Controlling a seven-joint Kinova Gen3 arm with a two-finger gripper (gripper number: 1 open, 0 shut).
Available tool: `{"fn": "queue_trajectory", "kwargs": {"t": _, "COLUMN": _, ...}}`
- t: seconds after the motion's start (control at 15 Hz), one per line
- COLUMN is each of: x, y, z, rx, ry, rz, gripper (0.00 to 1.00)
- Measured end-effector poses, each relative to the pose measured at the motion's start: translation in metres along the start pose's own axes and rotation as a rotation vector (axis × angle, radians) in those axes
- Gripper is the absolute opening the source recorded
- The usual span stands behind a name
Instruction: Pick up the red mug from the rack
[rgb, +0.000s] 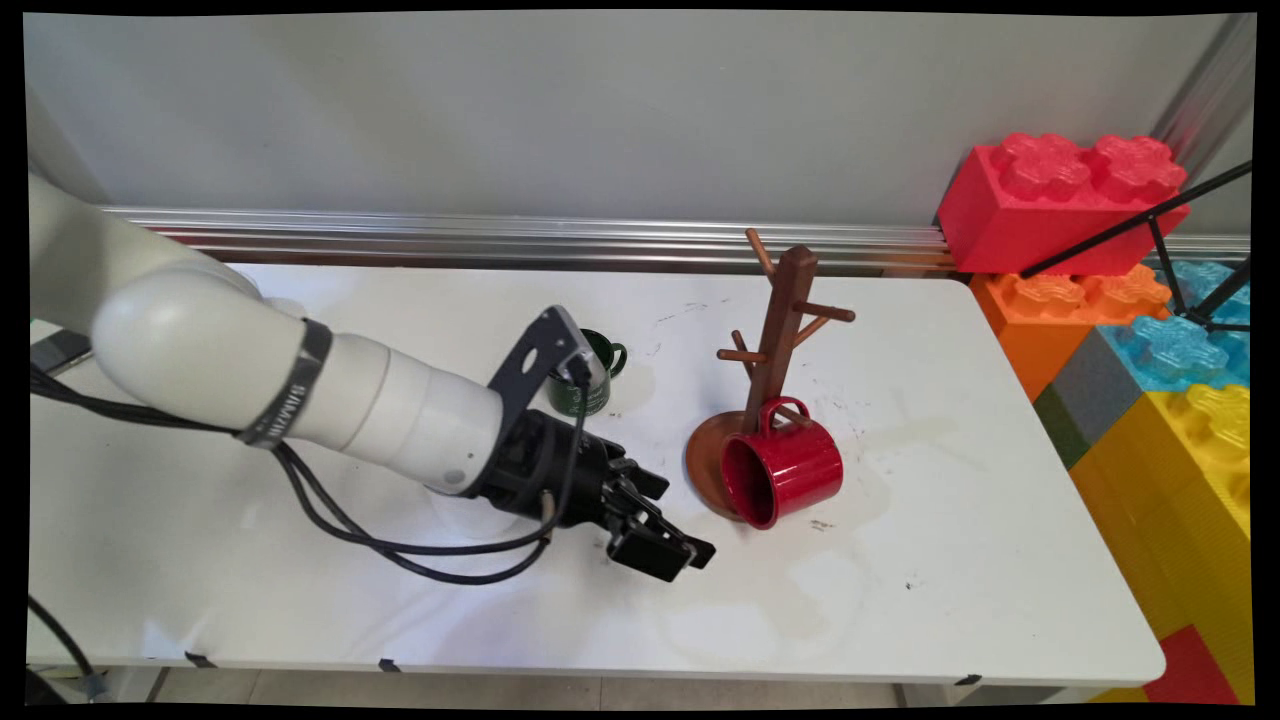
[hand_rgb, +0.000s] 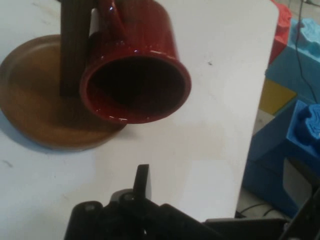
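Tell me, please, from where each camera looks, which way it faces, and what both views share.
Main view: fixed above the table's near side, facing the back wall; shows the white arm and end effector.
Hand view: mounted on the hand, looking along the end effector at the red mug's opening; only black linkage shows.
Shared: red mug, wooden mug tree, white table.

gripper low, angled rightward

A red mug hangs mouth-forward against the wooden stand on the white table.
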Motion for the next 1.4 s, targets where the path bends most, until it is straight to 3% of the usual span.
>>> {"fn": "queue_trajectory", "kwargs": {"t": 0.27, "x": -0.003, "y": -0.002, "z": 0.014, "rx": 0.002, "ry": 0.016, "rz": -0.03, "gripper": 1.0}}
{"fn": "queue_trajectory", "kwargs": {"t": 1.4, "x": -0.012, "y": -0.014, "z": 0.052, "rx": -0.06, "ry": 0.124, "rz": -0.103, "gripper": 1.0}}
